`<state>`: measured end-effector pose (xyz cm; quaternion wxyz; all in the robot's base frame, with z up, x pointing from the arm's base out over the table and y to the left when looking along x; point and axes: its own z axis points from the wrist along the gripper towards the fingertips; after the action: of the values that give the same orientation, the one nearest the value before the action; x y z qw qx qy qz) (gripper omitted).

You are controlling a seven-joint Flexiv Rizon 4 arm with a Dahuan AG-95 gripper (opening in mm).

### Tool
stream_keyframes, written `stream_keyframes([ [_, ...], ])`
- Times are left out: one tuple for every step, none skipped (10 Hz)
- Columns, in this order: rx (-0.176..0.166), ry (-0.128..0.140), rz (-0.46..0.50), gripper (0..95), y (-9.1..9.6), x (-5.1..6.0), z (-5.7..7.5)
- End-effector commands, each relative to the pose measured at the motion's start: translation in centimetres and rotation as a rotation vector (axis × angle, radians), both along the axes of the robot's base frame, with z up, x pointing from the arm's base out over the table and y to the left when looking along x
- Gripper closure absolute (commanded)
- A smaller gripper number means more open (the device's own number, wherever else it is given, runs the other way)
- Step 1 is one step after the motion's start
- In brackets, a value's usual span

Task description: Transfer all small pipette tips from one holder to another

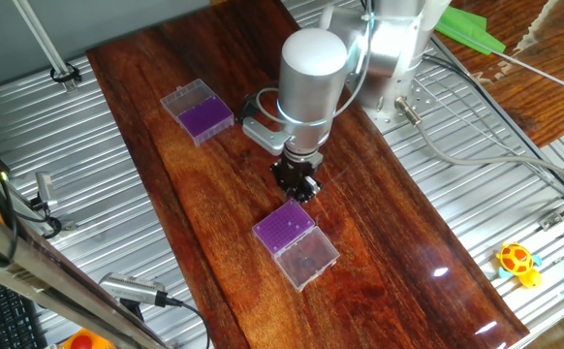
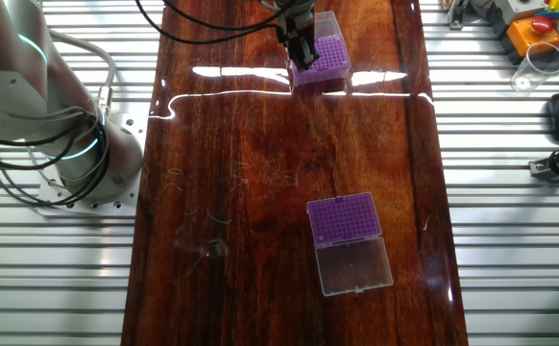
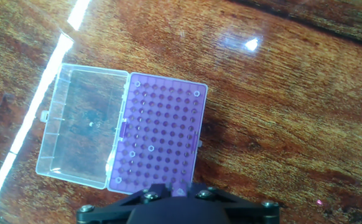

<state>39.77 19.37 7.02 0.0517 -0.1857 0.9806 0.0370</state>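
A purple tip holder (image 3: 159,140) lies on the wooden table with its clear lid (image 3: 84,127) swung open beside it. A few small ringed tips (image 3: 150,149) stand in its holes; most holes look empty. My gripper (image 3: 178,188) hovers just above the holder's near edge, its jaws a narrow gap apart with only the holder's corner showing between them. It shows over this holder (image 1: 284,228) in one fixed view, gripper (image 1: 297,189), and in the other fixed view (image 2: 323,60), gripper (image 2: 302,53). A second purple holder (image 1: 204,114) with an open lid lies apart, also seen in the other fixed view (image 2: 344,218).
Ribbed metal surfaces flank the wooden board (image 1: 379,223) on both sides. The arm's base (image 2: 87,154) stands at the board's edge with cables. A yellow toy (image 1: 517,262) and loose tools lie on the metal at the sides.
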Motion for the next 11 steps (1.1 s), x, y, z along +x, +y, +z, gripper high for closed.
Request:
stream_keyframes([
  [0.003, 0.0, 0.013, 76.0, -1.0, 0.0, 0.3],
  [0.002, 0.006, 0.026, 76.0, -2.0, -0.1, 0.6],
  [0.001, 0.014, 0.049, 95.0, -3.6, -0.5, 1.1],
  [0.0, 0.023, 0.082, 95.0, -5.5, -1.0, 1.8],
  [-0.005, 0.033, 0.098, 95.0, -6.7, -1.5, 2.3],
  [-0.006, 0.045, 0.09, 95.0, -6.7, -1.5, 2.3],
  [-0.004, 0.05, 0.055, 95.0, -6.7, -1.5, 2.3],
  [-0.007, 0.053, 0.022, 95.0, -6.7, -1.5, 2.3],
  [-0.008, 0.053, -0.006, 95.0, -6.7, -1.5, 2.3],
  [-0.001, 0.049, -0.014, 95.0, -6.7, -1.5, 2.3],
  [0.004, 0.046, -0.012, 95.0, -6.7, -1.5, 2.3],
])
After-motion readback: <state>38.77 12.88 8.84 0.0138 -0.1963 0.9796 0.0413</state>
